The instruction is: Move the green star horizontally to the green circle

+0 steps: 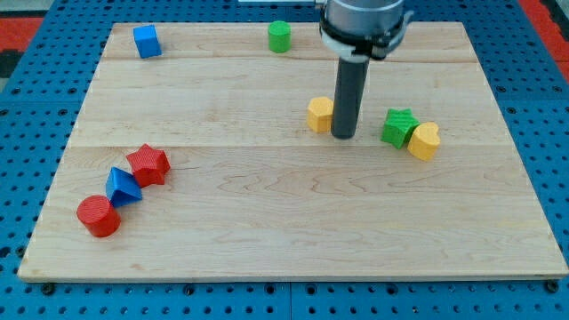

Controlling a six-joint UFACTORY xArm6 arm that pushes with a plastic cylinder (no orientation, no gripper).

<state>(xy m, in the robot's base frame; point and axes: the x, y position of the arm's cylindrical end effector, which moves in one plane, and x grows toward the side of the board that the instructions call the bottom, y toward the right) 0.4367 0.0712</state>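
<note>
**Rod standing between a yellow block and the green star**

My tip (344, 136) is resting on the wooden board (284, 222), a little toward the view's right of the middle. This arm is carrying no claw at all, only a straight dark rod, so nothing is being clenched or released; the rod is simply standing upright on the wood.

Just to the view's left of the rod, a yellow block (319, 114) is sitting right against it; whether the two are truly touching cannot be told, since the rod is covering part of the block's right edge.

The green star (399, 127) is lying to the view's right of my tip, near it but clearly apart, with bare wood showing between them. A yellow heart-like block (424, 140) is pressing against the star's lower right side.

The green circle (280, 36) is sitting near the view's top edge of the board, left of the rod's housing and well apart from the star, higher up and further left.

A blue cube (147, 41) is sitting at the view's top left corner. Down at the view's lower left, three blocks are clustering in a diagonal line: a red star (148, 165), a blue triangle (122, 186) touching it, and a red cylinder (98, 216) next to that.
</note>
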